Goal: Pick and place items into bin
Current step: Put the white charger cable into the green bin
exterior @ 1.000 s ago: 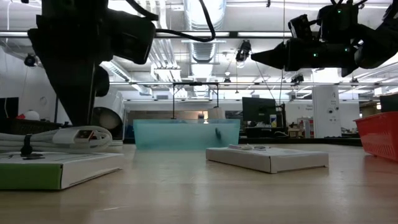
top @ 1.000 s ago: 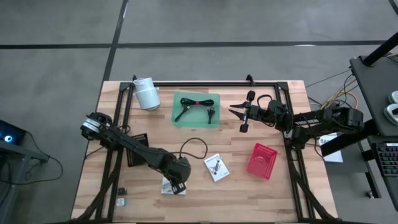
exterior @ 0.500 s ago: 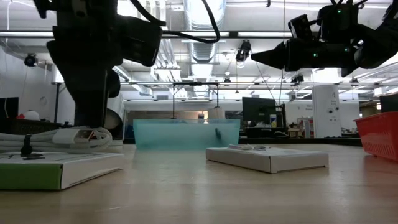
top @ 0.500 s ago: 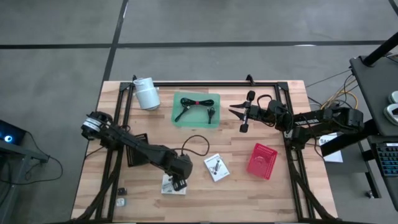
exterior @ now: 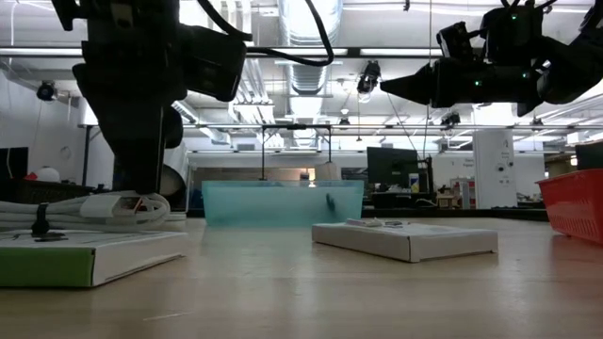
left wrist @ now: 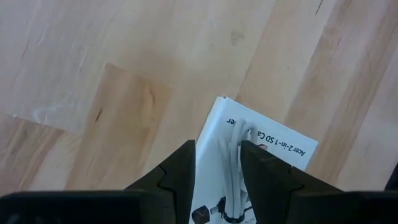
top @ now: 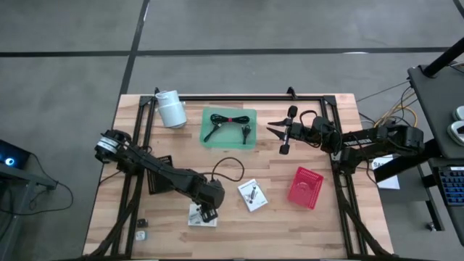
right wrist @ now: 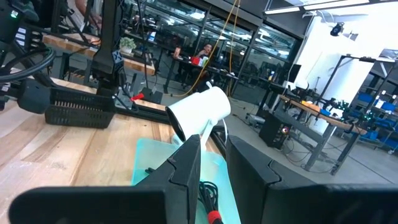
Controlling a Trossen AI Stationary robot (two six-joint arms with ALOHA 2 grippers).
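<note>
My left gripper (top: 206,214) is open and points down over a white printed packet (top: 197,217) near the table's front. In the left wrist view its fingers stand on either side of a white coiled cable (left wrist: 239,162) lying on that packet (left wrist: 214,134). My right gripper (top: 271,129) is open and empty, in the air right of the green bin (top: 250,142). The bin holds a black cable bundle with a red tie (top: 228,119). A loose black cable (top: 226,171) and a second white packet (top: 252,194) lie on the table. My left gripper comes from above, pointing down, with one finger (left wrist: 180,168) on each side of the white coiled cable on the packet. I cannot tell whether the fingers touch the cable or the packet. Both lie flat on the table.
A white cylindrical vessel with a handle lies at the far left. A red bin (top: 306,187) stands at the right. A dark flat thing (top: 161,183) lies under the left arm, and two small bits (top: 141,221) lie near the front left corner.
My left gripper has shifted a little toward the table's right above the packet with the white cable, then kept still. The packet and cable have stayed where they were.
</note>
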